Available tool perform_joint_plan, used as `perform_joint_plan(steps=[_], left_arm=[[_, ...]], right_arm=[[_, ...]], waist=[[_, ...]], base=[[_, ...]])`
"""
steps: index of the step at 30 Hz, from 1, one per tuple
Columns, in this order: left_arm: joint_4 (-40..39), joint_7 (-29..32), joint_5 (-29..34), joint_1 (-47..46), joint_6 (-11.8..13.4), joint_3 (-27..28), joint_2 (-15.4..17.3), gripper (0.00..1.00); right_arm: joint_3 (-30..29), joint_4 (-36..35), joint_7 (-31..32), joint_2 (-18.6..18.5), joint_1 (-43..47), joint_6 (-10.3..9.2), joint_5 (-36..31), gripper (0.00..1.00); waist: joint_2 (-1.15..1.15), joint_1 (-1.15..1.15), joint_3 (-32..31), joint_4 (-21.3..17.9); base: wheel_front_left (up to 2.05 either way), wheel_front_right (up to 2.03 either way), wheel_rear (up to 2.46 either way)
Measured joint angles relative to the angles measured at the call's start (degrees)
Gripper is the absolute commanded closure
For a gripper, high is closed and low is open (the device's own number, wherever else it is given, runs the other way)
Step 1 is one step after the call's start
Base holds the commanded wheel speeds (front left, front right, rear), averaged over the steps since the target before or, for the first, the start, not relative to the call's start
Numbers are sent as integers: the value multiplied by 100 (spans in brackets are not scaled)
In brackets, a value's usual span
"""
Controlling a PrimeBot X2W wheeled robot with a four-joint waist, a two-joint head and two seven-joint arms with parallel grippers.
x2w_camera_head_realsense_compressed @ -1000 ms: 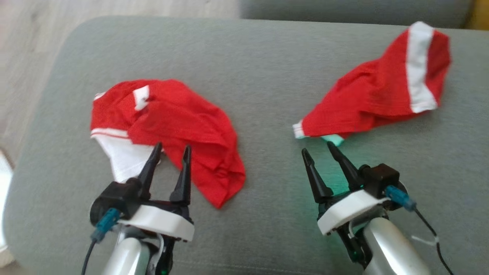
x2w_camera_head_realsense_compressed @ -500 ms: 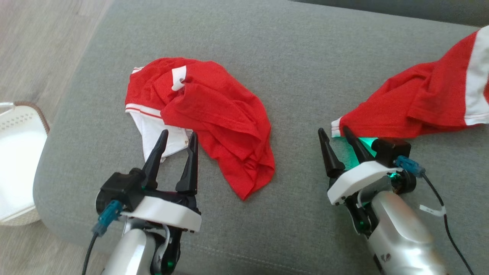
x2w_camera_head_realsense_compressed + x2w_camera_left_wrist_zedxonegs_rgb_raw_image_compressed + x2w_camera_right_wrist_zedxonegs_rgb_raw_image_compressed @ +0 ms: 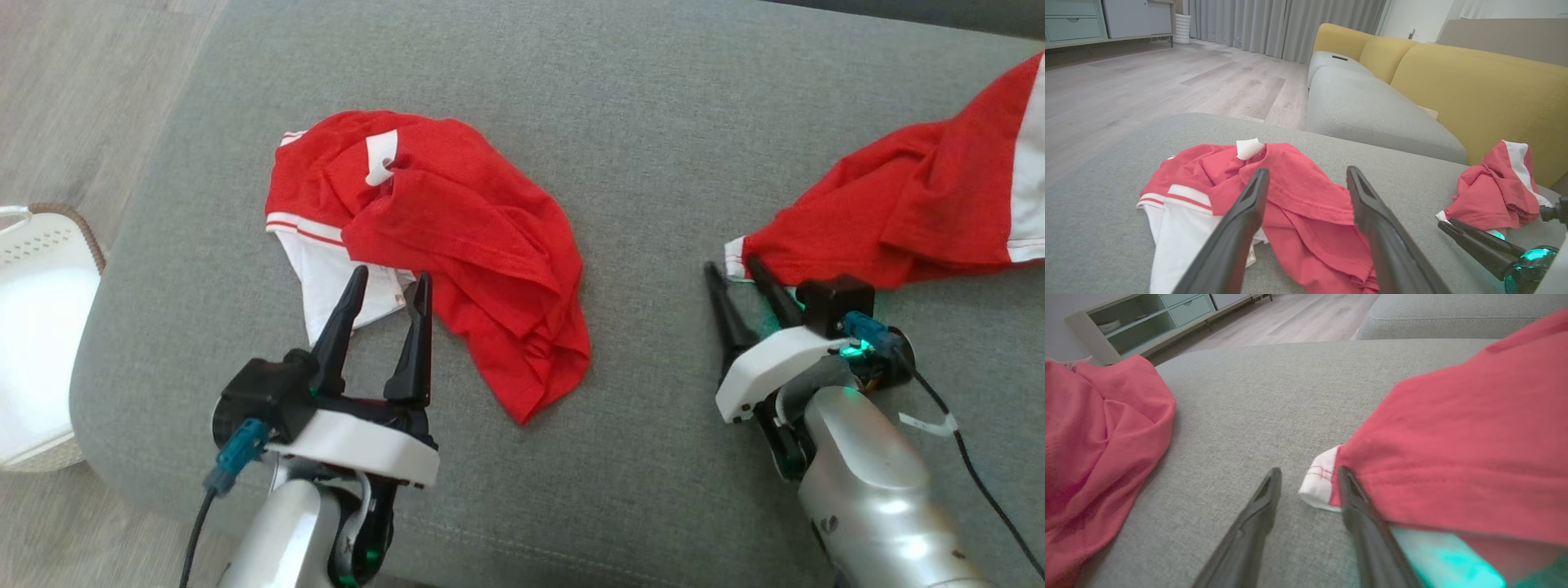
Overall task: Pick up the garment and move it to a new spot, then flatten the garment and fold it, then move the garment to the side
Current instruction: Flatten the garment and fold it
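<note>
Two crumpled red garments with white trim lie on the grey sofa cushion (image 3: 637,122). The left garment (image 3: 473,237) (image 3: 1306,192) (image 3: 1098,428) has a white panel at its near edge. My left gripper (image 3: 391,275) (image 3: 1307,170) hovers open at that near edge, fingertips over the white panel and the red fold. The right garment (image 3: 898,212) (image 3: 1494,192) (image 3: 1453,449) ends in a white cuff (image 3: 1321,482) (image 3: 735,256). My right gripper (image 3: 731,263) (image 3: 1309,471) is low on the cushion, its jaws apart with that cuff between the fingertips.
A white basket (image 3: 41,327) stands on the wooden floor (image 3: 73,82) past the cushion's left edge. A yellow sofa back (image 3: 1478,85) rises behind the right garment. Bare cushion lies between the two garments and beyond them.
The head camera has tilted and shifted. My right gripper has moved forward until its tips flank the right garment's white cuff, and its jaws have narrowed. The left gripper stays open at the left garment.
</note>
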Motion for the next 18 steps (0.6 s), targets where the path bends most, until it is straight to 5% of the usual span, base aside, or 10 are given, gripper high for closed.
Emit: perform_joint_plan(steps=[8, 18], left_arm=[[24, 0, 0, -13, -2, 64, 0, 0], [7, 0, 16, 139, -55, 320, -1, 0]], right_arm=[[-21, -44, 1, -5, -8, 0, -119, 100], [-850, -1558, 1, -2, 745, 0, -621, 100]], waist=[[0, 0, -135, -230], [0, 0, -534, -988]], base=[[0, 0, 0], [0, 0, 0]])
